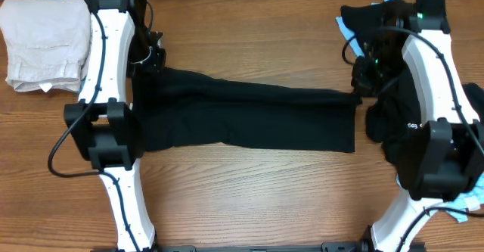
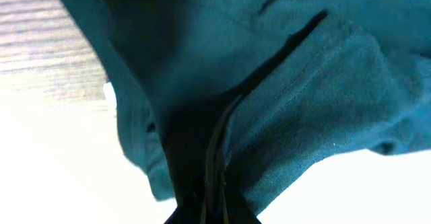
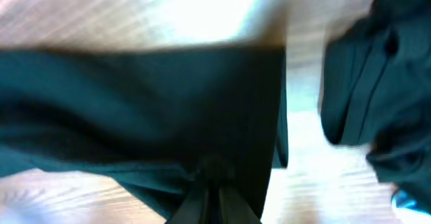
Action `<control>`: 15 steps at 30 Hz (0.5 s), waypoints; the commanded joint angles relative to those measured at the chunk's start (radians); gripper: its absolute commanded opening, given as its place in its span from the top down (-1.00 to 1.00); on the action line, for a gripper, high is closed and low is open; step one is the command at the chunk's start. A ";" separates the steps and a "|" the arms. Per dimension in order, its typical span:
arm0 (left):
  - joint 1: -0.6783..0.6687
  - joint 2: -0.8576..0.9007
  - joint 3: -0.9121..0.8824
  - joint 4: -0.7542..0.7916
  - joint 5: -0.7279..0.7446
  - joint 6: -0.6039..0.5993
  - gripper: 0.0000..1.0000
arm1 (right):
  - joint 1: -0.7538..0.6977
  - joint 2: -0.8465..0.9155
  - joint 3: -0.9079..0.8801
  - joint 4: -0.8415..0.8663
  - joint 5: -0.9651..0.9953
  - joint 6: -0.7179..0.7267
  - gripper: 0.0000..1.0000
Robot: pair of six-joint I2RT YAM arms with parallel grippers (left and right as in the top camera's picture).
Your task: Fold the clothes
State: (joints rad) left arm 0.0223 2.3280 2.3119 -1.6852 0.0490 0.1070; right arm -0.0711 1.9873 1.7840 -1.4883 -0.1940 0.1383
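A pair of dark trousers [image 1: 249, 116] lies stretched left to right across the wooden table. My left gripper [image 1: 153, 59] is shut on the trousers' far left corner; in the left wrist view the dark teal cloth [image 2: 283, 83] bunches into the closed fingers [image 2: 214, 207]. My right gripper [image 1: 361, 85] is shut on the trousers' far right corner; in the right wrist view the cloth [image 3: 135, 103] runs into the closed fingers [image 3: 214, 204].
A folded cream garment [image 1: 45, 44] lies at the far left. A heap of dark clothes [image 1: 401, 123] lies at the right under the right arm, also in the right wrist view [image 3: 377, 96]. Light blue cloth [image 1: 344, 29] shows at the far right.
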 commanded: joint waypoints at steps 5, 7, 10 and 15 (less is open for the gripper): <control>0.003 -0.079 -0.157 0.003 0.000 0.016 0.92 | 0.000 -0.058 -0.122 0.054 0.013 0.015 0.92; 0.002 -0.079 -0.238 0.021 0.000 0.016 0.92 | -0.001 -0.058 -0.143 0.061 0.013 0.015 0.92; 0.004 -0.079 -0.341 0.059 -0.009 0.006 0.91 | -0.003 -0.058 -0.173 0.063 0.013 0.015 0.92; 0.017 -0.078 -0.441 0.121 -0.116 -0.044 0.57 | -0.003 -0.058 -0.246 0.090 0.013 0.018 0.50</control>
State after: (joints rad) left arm 0.0273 2.2593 1.8954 -1.5780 -0.0002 0.0994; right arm -0.0715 1.9644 1.5639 -1.4044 -0.1913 0.1528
